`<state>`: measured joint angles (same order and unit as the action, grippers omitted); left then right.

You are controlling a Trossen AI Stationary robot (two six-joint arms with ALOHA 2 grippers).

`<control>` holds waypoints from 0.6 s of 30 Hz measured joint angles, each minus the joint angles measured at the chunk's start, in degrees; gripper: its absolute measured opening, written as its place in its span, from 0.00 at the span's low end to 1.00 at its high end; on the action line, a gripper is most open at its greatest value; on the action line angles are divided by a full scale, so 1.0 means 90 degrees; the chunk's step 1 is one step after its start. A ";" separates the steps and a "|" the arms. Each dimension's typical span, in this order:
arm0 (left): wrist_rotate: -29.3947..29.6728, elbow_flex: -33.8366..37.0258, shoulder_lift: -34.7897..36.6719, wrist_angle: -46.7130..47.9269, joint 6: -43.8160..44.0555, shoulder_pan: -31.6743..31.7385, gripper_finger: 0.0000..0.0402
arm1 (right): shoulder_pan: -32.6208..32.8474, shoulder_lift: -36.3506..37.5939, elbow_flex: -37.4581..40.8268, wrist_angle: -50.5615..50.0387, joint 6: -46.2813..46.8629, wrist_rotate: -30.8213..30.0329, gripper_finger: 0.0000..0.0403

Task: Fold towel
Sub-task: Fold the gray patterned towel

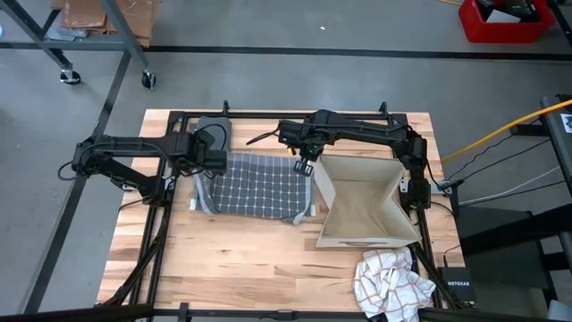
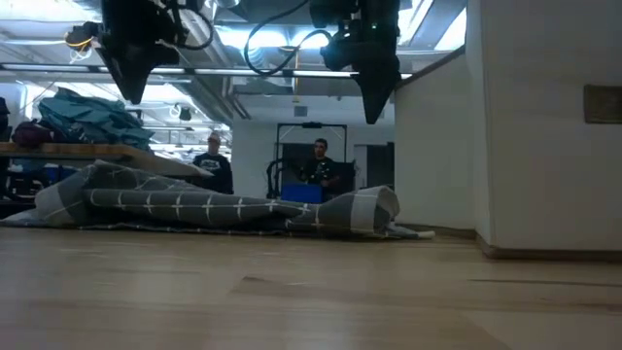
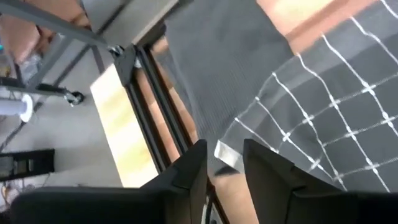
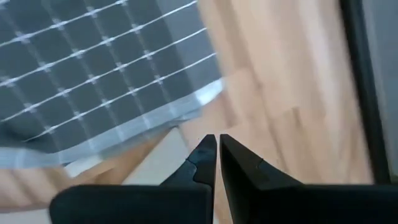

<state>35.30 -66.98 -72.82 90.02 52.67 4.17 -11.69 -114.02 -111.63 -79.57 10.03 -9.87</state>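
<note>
The dark grey towel (image 1: 259, 183) with a white grid lies folded in a rough rectangle in the middle of the table. In the low view the towel (image 2: 214, 206) lies low and rumpled on the wood. My left gripper (image 1: 217, 163) hovers open above the towel's far left corner (image 3: 227, 152), clear of it (image 2: 129, 92). My right gripper (image 1: 302, 167) hangs shut above the far right corner (image 4: 208, 93), pointing down, nothing between its fingers (image 4: 217, 146). It too stands well above the cloth (image 2: 377, 112).
A beige open box (image 1: 362, 206) stands right beside the towel's right edge. A white checked cloth (image 1: 389, 282) lies at the near right corner. A plain grey cloth (image 1: 213, 130) lies at the far left under my left arm. People (image 2: 321, 160) stand beyond the table.
</note>
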 joint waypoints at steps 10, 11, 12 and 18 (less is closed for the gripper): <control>-0.1962 0.0000 0.0109 -0.0287 -0.1920 -0.0511 0.08 | 0.0262 -0.0031 -0.0001 0.0163 0.0005 0.2220 0.06; -0.2070 0.0002 0.0107 -0.0353 -0.1971 -0.0600 0.07 | 0.0339 -0.0050 0.0000 0.0194 -0.0012 0.2220 0.06; -0.2140 0.0013 0.0089 -0.0429 -0.2054 -0.0691 0.05 | 0.0425 -0.0110 -0.0001 0.0262 -0.0049 0.2223 0.06; -0.2192 0.0533 0.0090 -0.1020 -0.2145 -0.1126 0.00 | 0.0912 -0.0529 -0.0002 0.0659 -0.0147 0.2287 0.06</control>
<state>15.57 -62.18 -72.01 80.84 33.36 -5.97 -3.48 -118.78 -111.66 -73.64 8.71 10.72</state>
